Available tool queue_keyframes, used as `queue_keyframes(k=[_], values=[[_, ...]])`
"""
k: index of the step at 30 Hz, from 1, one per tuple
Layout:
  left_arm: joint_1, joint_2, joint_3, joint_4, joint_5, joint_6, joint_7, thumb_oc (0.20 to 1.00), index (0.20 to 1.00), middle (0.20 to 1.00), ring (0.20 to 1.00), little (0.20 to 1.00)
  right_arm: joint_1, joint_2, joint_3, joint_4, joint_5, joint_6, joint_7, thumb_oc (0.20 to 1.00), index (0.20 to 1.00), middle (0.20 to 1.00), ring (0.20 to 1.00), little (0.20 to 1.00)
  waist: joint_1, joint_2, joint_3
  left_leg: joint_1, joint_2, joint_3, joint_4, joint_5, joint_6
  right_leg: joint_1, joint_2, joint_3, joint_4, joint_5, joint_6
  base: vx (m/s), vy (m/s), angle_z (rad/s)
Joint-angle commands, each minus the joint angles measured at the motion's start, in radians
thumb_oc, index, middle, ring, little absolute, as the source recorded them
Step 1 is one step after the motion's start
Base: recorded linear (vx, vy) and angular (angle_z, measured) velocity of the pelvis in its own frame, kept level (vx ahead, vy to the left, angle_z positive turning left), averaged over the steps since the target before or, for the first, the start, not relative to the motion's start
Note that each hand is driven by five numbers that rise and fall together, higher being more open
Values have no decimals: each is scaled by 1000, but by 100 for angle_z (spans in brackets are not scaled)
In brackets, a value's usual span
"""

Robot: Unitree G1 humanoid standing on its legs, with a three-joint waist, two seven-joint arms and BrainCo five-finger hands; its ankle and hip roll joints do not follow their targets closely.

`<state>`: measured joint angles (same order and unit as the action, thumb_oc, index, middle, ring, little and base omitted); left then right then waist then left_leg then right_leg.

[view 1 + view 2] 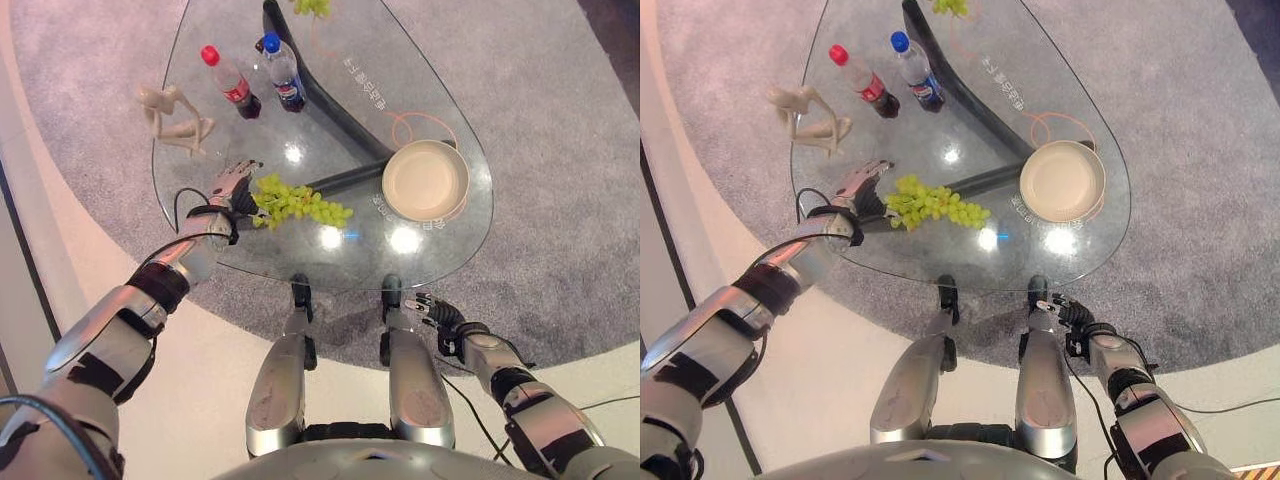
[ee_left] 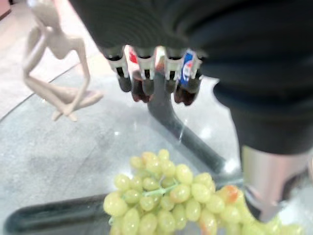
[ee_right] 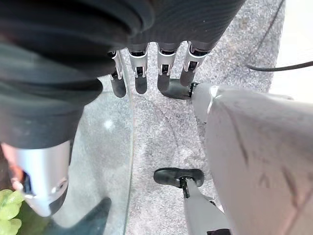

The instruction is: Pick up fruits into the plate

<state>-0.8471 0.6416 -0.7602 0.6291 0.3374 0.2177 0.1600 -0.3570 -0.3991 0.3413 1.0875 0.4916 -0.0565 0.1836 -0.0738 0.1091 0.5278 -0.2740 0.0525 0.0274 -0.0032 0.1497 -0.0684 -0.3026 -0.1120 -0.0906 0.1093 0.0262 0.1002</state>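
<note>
Head cams: I've got the left hand (image 1: 232, 187) over the glass table (image 1: 200, 105), just beside the near-left end of the green grapes (image 1: 300, 203), fingers straight, not closed on anything. Grapes lie on the glass, well apart from the beige plate (image 1: 425, 180) on the right side of the table. Two bottles, red-cap (image 1: 229, 81) and blue-cap (image 1: 281, 71), stand at the far side w/ a pale figurine (image 1: 172, 117) to their left. More grapes (image 1: 312, 7) at the far edge. Right hand (image 1: 443, 315) hangs low, off the table's near edge by the carpet (image 1: 560, 150).

L wrist cam: my fingers (image 2: 145, 76) extended above the bunch (image 2: 166, 196), not touching it; thumb (image 2: 266, 181) alongside the grapes.

R wrist cam: right hand's fingers (image 3: 141, 71) relaxed, holding nothing, over carpet next to the glass edge.
</note>
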Motion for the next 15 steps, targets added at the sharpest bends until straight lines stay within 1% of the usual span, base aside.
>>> queue_keyframes(k=[1, 5, 8, 10, 15], values=[[-69, 20, 20, 76, 53, 28, 4, 1000, 1000, 1000, 1000, 1000, 25, -20, 24, -63, 21, -15, -1, 1000, 1000, 1000, 1000, 1000, -19, -37, -8, -73, -116, 2, 125, -116, 75, -145, 35, 31, 101, 33, -23, -33, 5, -9], [-136, -2, 4, 184, 76, 29, 4, 1000, 1000, 1000, 1000, 1000, -7, -11, 46, -87, 31, -10, -11, 1000, 1000, 1000, 1000, 1000, -36, -48, -8, -139, -113, 12, 162, -120, 73, -212, 48, 48, 129, 33, -26, -28, 7, -9], [-154, -8, -3, 208, 106, 47, -12, 1000, 1000, 1000, 1000, 1000, -7, -8, 49, -104, 42, -17, -11, 1000, 1000, 1000, 1000, 1000, -42, -57, -8, -169, -112, 13, 187, -127, 73, -242, 53, 54, 146, 31, -29, -12, -26, -8], [-168, -23, -9, 250, 135, 55, -11, 1000, 1000, 1000, 1000, 1000, 0, 3, 55, -117, 45, -28, -9, 1000, 1000, 1000, 1000, 1000, -47, -71, -8, -201, -111, 10, 211, -132, 75, -268, 62, 59, 165, 27, -32, -5, -60, 1], [-175, -45, -17, 298, 154, 46, -1, 1000, 1000, 1000, 1000, 1000, 1, 8, 65, -124, 34, -45, 0, 1000, 1000, 1000, 1000, 1000, -54, -84, -8, -234, -104, 15, 228, -131, 72, -296, 71, 64, 178, 27, -35, -1, -11, 0]])
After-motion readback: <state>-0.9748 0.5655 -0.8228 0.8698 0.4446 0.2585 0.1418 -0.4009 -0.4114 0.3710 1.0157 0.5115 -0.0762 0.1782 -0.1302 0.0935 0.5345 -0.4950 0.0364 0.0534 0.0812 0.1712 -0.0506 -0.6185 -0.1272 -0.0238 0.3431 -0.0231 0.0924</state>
